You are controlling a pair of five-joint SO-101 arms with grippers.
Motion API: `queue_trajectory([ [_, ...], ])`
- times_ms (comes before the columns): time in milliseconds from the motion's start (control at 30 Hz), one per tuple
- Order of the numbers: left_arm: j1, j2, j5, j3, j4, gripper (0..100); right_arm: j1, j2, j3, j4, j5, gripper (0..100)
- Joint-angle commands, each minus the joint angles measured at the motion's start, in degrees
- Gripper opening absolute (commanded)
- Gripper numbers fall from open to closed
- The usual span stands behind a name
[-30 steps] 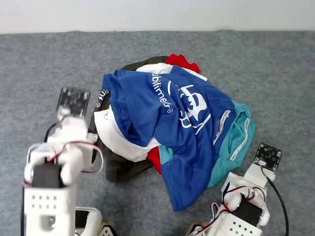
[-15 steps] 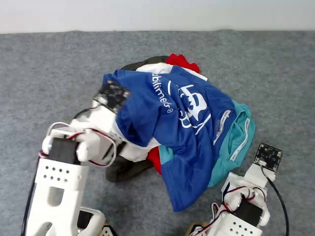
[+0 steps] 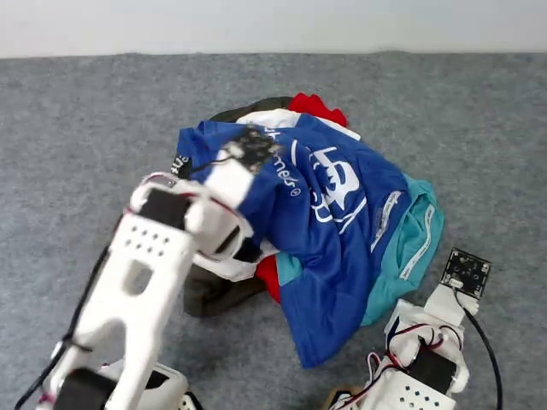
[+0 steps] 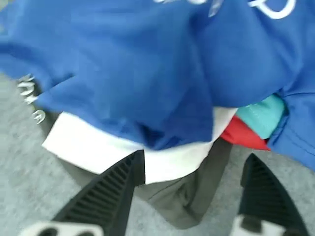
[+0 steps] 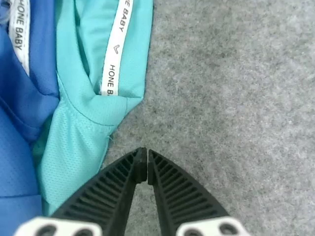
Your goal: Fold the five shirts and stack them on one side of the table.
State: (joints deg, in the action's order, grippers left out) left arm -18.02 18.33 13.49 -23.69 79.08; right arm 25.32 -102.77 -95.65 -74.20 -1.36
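Note:
A heap of shirts lies mid-table. A blue shirt (image 3: 333, 196) with white print is on top, over a teal one (image 3: 414, 243), a white one (image 3: 285, 118), a red one (image 3: 314, 106) and an olive one (image 3: 209, 295). My left arm (image 3: 171, 248) leans over the heap's left side. Its gripper (image 4: 192, 189) is open just above the blue shirt (image 4: 147, 64), white shirt (image 4: 98, 147) and olive shirt (image 4: 189, 196), holding nothing. My right gripper (image 5: 147, 160) is shut and empty over bare table, beside the teal shirt (image 5: 93, 73).
Grey carpet-like table surface (image 3: 77, 128) surrounds the heap, with free room on the left, right and far sides. A pale wall (image 3: 273, 26) runs along the back edge. The right arm's base (image 3: 423, 367) sits at the front right.
My left arm has swung from the table left of the heap to the right and forward, over the blue shirt's left edge. The right arm and the shirts have not moved.

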Motion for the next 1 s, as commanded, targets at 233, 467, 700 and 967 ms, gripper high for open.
queue_trajectory([
  [233, 1.7, -19.3, -0.8, 8.6, -8.1, 32, 0.7, -0.1, -0.9, -0.1, -0.5, 0.9],
  [467, 2.4, -29.3, -5.5, 9.8, -12.4, 28, 0.7, -0.1, -0.9, -0.1, -0.5, 0.9],
  [700, 2.0, -29.8, -2.4, 10.2, -11.3, 1, 0.7, -0.1, -0.9, -0.1, -0.5, 0.9],
  [967, 2.5, -11.2, -5.3, 12.1, -5.3, 1, 0.7, -0.1, -0.9, -0.1, -0.5, 0.9],
])
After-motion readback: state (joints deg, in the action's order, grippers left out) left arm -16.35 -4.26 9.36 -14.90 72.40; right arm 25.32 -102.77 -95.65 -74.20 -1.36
